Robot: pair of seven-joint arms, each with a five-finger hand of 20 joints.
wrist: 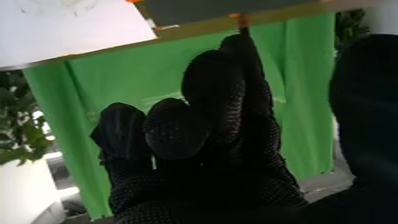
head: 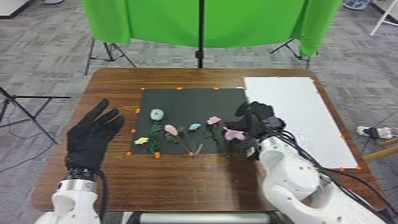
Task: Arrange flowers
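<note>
My left hand (head: 91,139) lies over the table's left side, its fingers straight. Above the dark mat's right part is my right hand (head: 258,119), beside a pink-lilac flower (head: 234,134) that lies close to its fingers. In the right wrist view my right hand (wrist: 213,115) has its fingers partly bent and its thumb well apart, with nothing seen between them. On the mat (head: 178,95) lie a pale blue-white flower (head: 156,114), a yellow one (head: 141,141), a pink bud (head: 171,130), a small light blue flower (head: 195,127) and a pink one (head: 213,120), with green stems.
A white sheet (head: 289,105) covers the table's right part, held by orange tape bits. The brown wooden table (head: 169,185) shows along its front. Behind the far edge hangs a green cloth (head: 160,25) on a black stand (head: 201,52).
</note>
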